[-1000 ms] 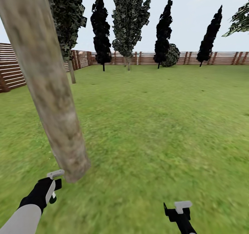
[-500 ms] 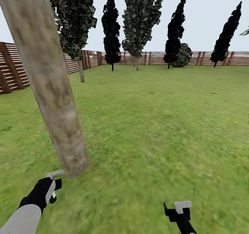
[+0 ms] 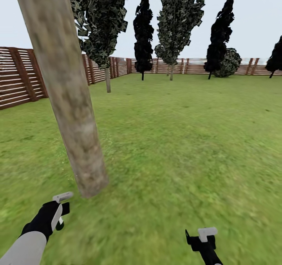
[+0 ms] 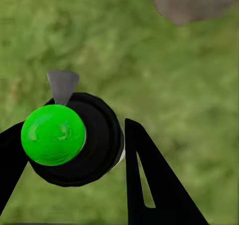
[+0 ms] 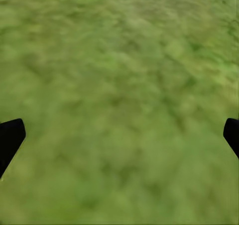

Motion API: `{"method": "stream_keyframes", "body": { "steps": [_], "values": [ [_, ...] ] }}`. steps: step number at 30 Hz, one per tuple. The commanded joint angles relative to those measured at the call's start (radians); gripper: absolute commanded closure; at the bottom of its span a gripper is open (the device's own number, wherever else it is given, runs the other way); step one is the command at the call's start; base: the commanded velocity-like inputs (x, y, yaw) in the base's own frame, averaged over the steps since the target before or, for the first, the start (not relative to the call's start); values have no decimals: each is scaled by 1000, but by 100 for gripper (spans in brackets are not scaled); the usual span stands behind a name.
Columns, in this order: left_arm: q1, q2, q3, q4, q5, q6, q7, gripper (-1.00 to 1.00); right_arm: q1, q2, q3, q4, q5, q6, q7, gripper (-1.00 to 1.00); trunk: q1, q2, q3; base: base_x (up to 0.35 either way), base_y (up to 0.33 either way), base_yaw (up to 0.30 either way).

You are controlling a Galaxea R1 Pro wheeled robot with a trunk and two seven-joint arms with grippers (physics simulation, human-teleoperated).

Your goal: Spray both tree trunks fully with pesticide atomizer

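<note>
Compared with a second ago, my head view has swung left: the mottled grey-brown tree trunk (image 3: 66, 92) now stands more upright in frame, its flared base still just ahead of my left arm, and the far row of trees has slid rightward. Nearest, my left gripper (image 3: 58, 210) is closed on the pesticide atomizer (image 4: 74, 140), a black round-bodied sprayer with a glossy green cap and a small grey nozzle; in the left wrist view its black fingers (image 4: 149, 180) press the body from both sides, above grass, with the trunk's base (image 4: 191, 3) close beyond. My right gripper (image 3: 203, 237) hangs low over the green grass lawn (image 3: 184, 139), jaws spread wide and holding nothing; its fingertips (image 5: 10, 137) sit at opposite edges of the right wrist view. Farther off, a leafy grey-trunked tree (image 3: 106, 77) stands near the reddish-brown slatted wooden fence (image 3: 19, 80), and dark cypress-like trees (image 3: 143, 33) line the far side.
</note>
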Motion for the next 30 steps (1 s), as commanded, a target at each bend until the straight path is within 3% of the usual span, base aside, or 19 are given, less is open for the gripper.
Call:
{"method": "stream_keyframes", "body": {
  "steps": [1,3,4,6,7,9,11,13,14,15,16,18,20,21,22,25,26,28,30],
  "values": [
    [-1,-1,3,-1,-10,5,-6,100,0,0,0,1,10,-2,-8,-100,0,0,-1,21,-12,277],
    [-8,-6,-1,-3,-8,5,-12,100,0,0,-1,1,10,-2,-8,-100,0,0,-1,10,-6,242],
    [-15,-22,-15,-4,-8,6,-13,100,0,0,-1,1,10,-2,-8,-100,0,0,-1,3,-2,85],
    [-52,-84,-119,-25,-10,21,-13,100,0,0,-1,1,10,-2,-8,-100,0,0,-1,0,0,15],
    [-68,-86,-162,-29,-8,25,-12,100,0,0,-1,1,10,-2,-8,-100,0,0,-1,0,0,3],
    [-105,-62,-182,-30,-9,58,-13,100,0,0,-1,1,10,-2,-8,-100,0,0,-1,0,0,1],
    [-126,44,-185,-30,-2,91,-25,100,0,-1,-1,1,10,-2,-8,-100,0,0,-1,0,0,0],
    [-129,78,-186,-30,-1,94,-44,100,0,-2,-1,1,10,-2,-8,-100,0,0,-1,0,0,0],
    [-129,80,-189,-31,-2,96,-56,100,0,-2,-1,1,10,-2,-8,-100,0,0,-1,0,0,0],
    [-132,56,-195,-33,-2,97,-61,100,0,-2,-1,1,10,-2,-8,-100,0,0,-1,0,0,0],
    [-153,-4,-200,-34,-7,105,-63,100,0,-3,-1,1,10,-2,-8,-100,0,0,-1,0,0,0],
    [-190,-21,-201,-35,-8,158,-64,100,0,-4,-1,1,10,-2,-8,-100,0,0,-1,0,0,0],
    [-212,-4,-201,-35,-8,181,-65,100,0,-5,-1,1,10,-2,-8,-100,0,0,-1,0,0,0],
    [-218,74,-200,-34,-5,189,-69,100,0,-5,-1,1,10,-2,-8,-100,0,0,-1,0,0,0],
    [-215,92,-201,-34,-5,188,-69,100,0,-5,-1,1,10,-2,-8,-100,0,0,-1,0,0,0],
    [-209,99,-209,-35,-9,183,-70,100,0,-5,-1,1,10,-2,-8,-100,0,0,-1,96,0,0],
    [-209,95,-233,-35,-9,184,-70,100,0,-5,-1,1,10,-2,-8,-100,0,0,-1,275,0,0],
    [-210,68,-278,-35,-7,187,-69,100,0,-5,-1,1,10,-2,-8,-100,0,0,-1,320,0,0],
    [-211,52,-285,-35,-7,188,-69,100,0,-5,-1,1,10,-2,-8,-100,0,0,-1,333,0,0]
  ]
}}
